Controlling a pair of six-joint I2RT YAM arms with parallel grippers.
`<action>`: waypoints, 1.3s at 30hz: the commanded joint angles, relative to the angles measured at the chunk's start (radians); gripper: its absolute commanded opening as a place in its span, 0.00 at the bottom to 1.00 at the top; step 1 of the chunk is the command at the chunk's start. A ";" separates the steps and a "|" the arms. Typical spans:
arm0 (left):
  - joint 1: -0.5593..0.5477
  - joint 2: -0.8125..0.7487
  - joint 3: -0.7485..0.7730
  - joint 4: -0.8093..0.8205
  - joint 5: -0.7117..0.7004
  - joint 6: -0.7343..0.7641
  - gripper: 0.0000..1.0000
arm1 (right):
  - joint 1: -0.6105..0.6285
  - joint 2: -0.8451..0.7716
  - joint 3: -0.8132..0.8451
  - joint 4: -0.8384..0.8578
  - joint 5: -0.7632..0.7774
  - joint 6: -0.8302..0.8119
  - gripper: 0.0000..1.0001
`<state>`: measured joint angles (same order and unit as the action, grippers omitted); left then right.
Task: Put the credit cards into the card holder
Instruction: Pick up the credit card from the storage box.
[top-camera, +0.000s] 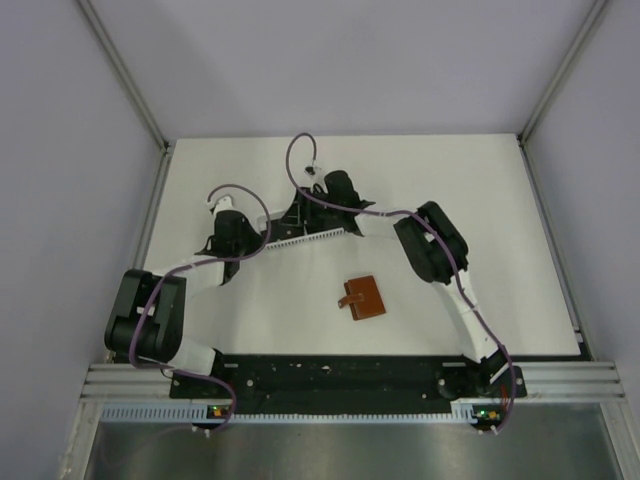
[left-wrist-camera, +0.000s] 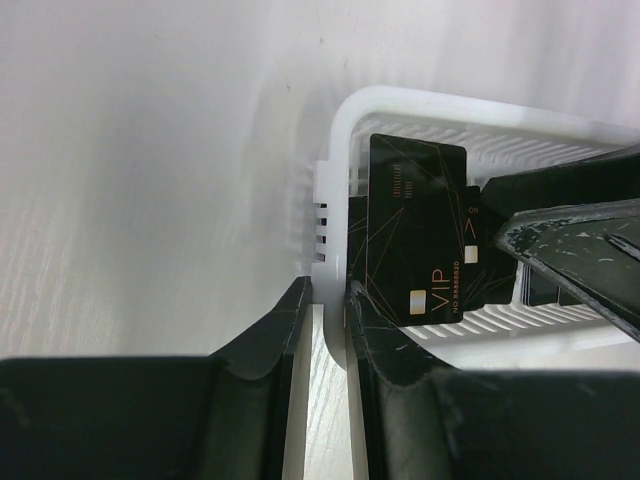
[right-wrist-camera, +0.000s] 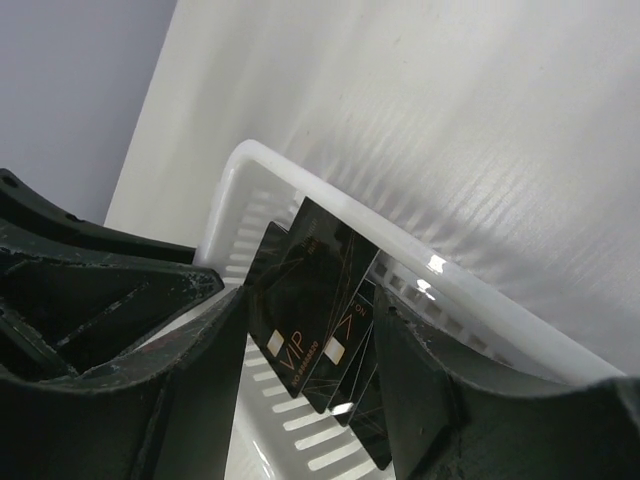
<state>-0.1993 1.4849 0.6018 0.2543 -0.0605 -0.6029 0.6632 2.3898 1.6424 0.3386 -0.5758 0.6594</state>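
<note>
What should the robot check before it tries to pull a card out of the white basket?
1. The left fingers pinch the white basket wall to steady it: ok.
2. The right fingers stand open, one on each side of the credit cards: ok.
3. Just one card between the right fingers: not ok, several overlap there.
4. The right fingers touching a card: cannot tell.
5. The card holder lies apart from both arms: ok.
6. The card holder opened for cards: cannot tell from above.
</note>
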 joint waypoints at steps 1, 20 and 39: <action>-0.045 0.035 -0.004 0.071 0.146 -0.005 0.00 | 0.065 -0.075 -0.001 0.168 -0.202 0.074 0.52; -0.045 0.054 -0.010 0.086 0.166 -0.011 0.00 | 0.067 -0.047 0.019 0.168 -0.220 0.108 0.52; -0.045 0.048 -0.019 0.088 0.160 -0.011 0.00 | 0.065 -0.228 -0.104 0.025 -0.044 -0.061 0.56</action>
<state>-0.2375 1.5280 0.5991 0.3340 0.0864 -0.6216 0.7197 2.2871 1.5589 0.3660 -0.6785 0.6693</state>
